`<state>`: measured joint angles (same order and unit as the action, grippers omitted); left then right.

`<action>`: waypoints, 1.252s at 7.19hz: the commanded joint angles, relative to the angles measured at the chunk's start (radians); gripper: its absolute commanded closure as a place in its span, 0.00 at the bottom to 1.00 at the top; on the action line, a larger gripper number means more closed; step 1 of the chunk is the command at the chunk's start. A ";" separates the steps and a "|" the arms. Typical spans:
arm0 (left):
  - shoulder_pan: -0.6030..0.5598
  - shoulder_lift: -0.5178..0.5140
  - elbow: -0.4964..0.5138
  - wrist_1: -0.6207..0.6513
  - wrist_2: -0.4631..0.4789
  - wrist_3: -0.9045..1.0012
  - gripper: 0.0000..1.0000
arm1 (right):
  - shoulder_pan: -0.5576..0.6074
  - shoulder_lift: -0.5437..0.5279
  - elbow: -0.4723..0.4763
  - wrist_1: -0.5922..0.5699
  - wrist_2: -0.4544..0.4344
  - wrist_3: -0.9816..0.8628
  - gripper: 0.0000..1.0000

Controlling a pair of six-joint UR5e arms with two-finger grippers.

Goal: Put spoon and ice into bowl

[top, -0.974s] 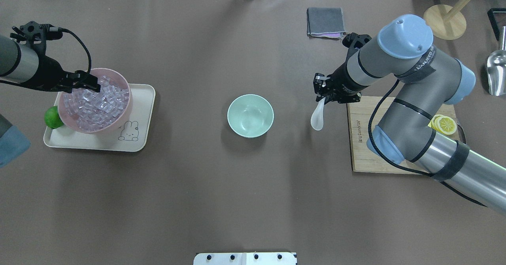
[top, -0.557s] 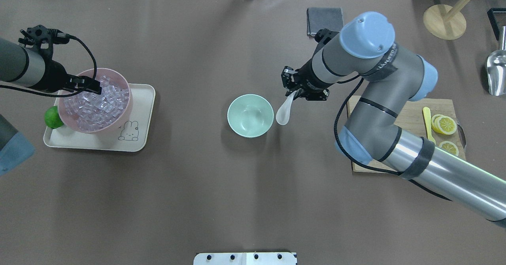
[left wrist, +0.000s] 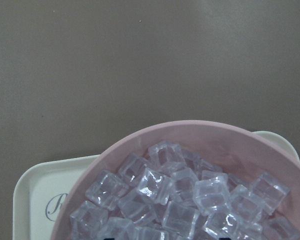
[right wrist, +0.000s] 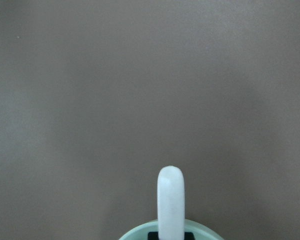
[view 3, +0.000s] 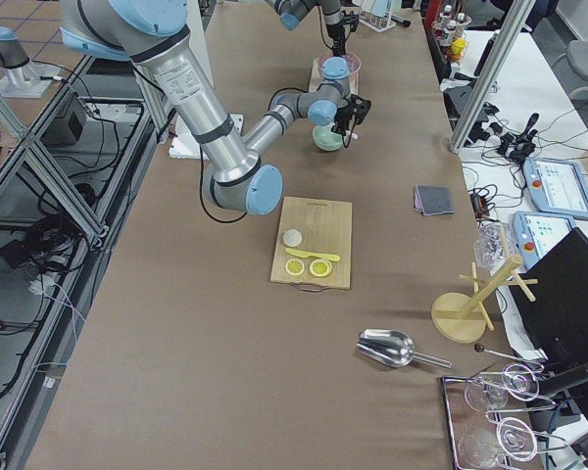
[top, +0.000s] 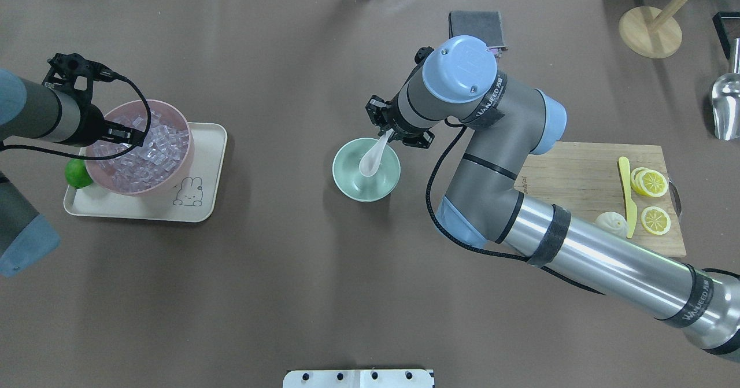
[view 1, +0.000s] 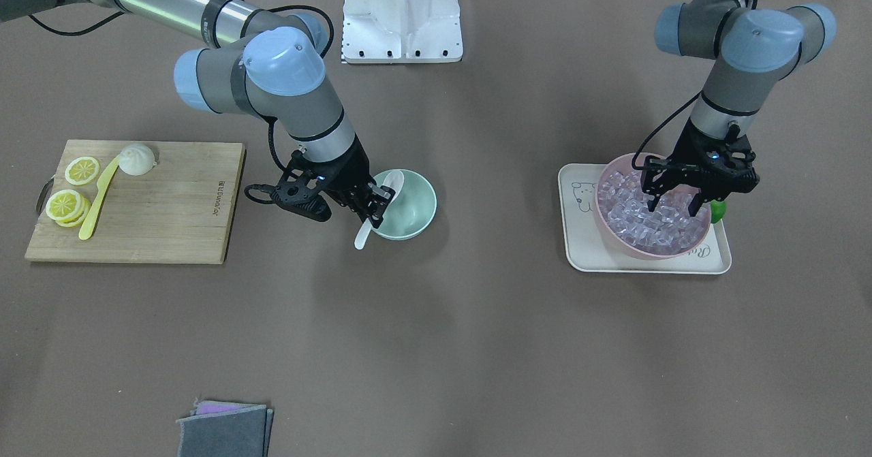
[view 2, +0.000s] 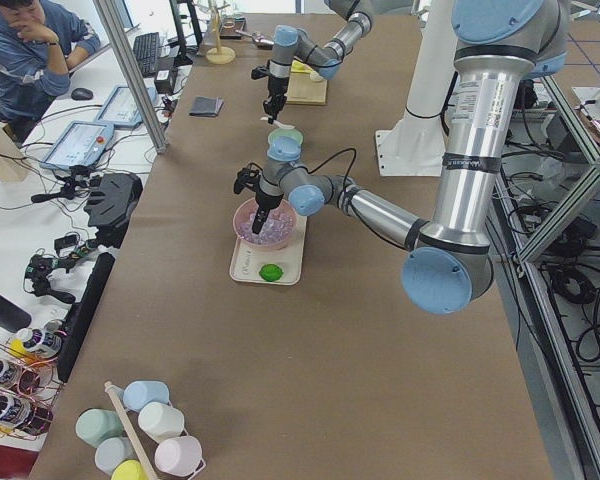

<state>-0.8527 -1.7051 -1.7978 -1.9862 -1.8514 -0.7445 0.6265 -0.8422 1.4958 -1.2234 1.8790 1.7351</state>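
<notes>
- Spoon (top: 373, 155) is hanging by its handle from the right pincer (top: 388, 136), with the scoop tilting down inside the rim outline of the bowl (top: 347, 190). I cannot tell if the scoop is touching the bottom.
- Right pincer is pressing together on the handle, and the handle's end is sticking out past the fingers in the wrist view. I'm judging the spoon step as nearly done, with only lowering and letting go left.
- Ice (top: 144, 154) is all sitting in the pink bowl (top: 180, 171) on the tray (top: 205, 206). None is showing in the bowl, so the ice half is looking not yet done.
- Left pincer (view 1: 674, 206) is hovering over the ice pile with fingers spread, gripping nothing I can see. Contact with the cubes is unclear.
- Room: bare table (top: 277, 261) is lying between tray and bowl, giving the left arm an open path.
- Right arm is crowding the bowl's right side, so it is likely needing to back off before ice comes over.
- Edges: the pink bowl's wall is standing higher than the tray lip, so a cube is needing a lift over it. A lime (top: 75, 172) is sitting just beside the pink bowl.
- Bowl is small, and the spoon will be taking part of the opening, leaving less room for dropping a cube.
</notes>
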 commanded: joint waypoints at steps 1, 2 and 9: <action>0.001 0.005 0.000 0.001 0.012 0.016 0.38 | -0.022 0.029 -0.029 0.001 -0.038 0.030 1.00; 0.001 0.005 -0.002 0.001 0.012 0.016 0.40 | -0.027 0.031 -0.035 0.002 -0.070 0.038 1.00; 0.014 0.001 -0.003 0.001 0.026 0.016 1.00 | -0.025 0.017 0.003 0.004 -0.083 0.031 0.00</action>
<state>-0.8383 -1.7027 -1.7996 -1.9850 -1.8259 -0.7287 0.5991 -0.8155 1.4738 -1.2144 1.7857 1.7680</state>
